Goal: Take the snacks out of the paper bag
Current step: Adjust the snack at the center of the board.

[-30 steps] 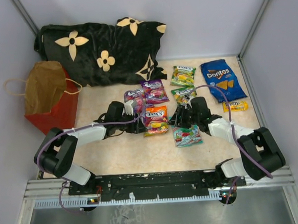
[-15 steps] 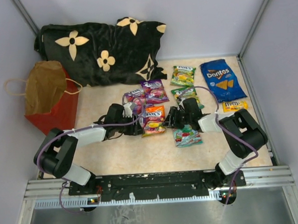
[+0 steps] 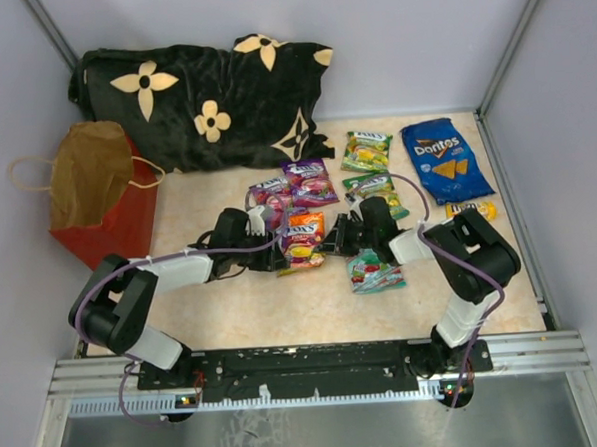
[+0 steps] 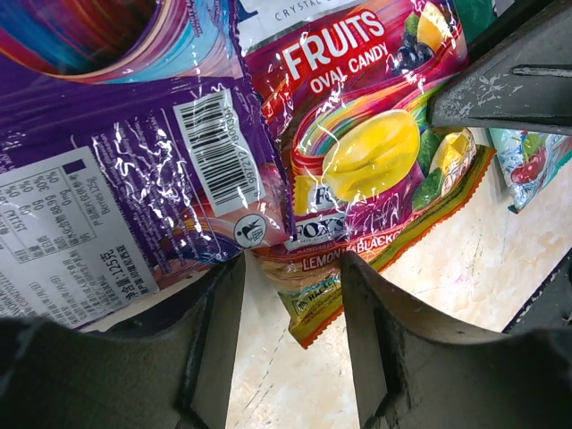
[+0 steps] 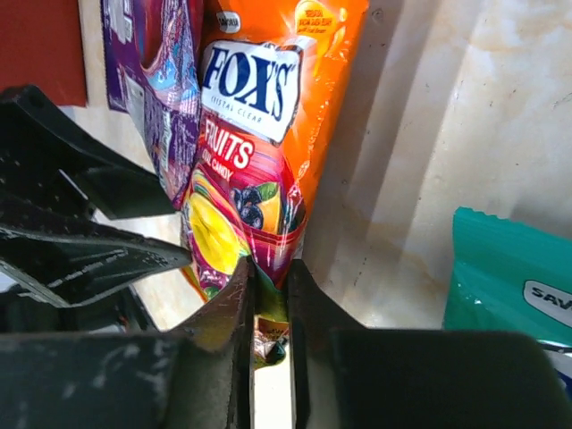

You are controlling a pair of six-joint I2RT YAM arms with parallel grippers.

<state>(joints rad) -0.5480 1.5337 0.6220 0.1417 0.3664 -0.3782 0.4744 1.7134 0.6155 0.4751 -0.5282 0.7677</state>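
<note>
Mid-table: glossy orange Fox's fruit-candy pouch (image 3: 304, 239), lower edge pinched by right gripper (image 5: 268, 279); left gripper (image 4: 293, 268) half-spread, gripping nothing, beside flat purple candy pouch (image 4: 116, 161).

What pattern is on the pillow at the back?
The pillow is black with cream flower and star shapes, clearest in the top external view.

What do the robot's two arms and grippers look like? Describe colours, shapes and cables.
The left arm and right arm are alike: black rounded joints, pale grey links, a purple cable looping alongside each. The left gripper and right gripper each have two flat, dark, scuffed fingers.
</note>
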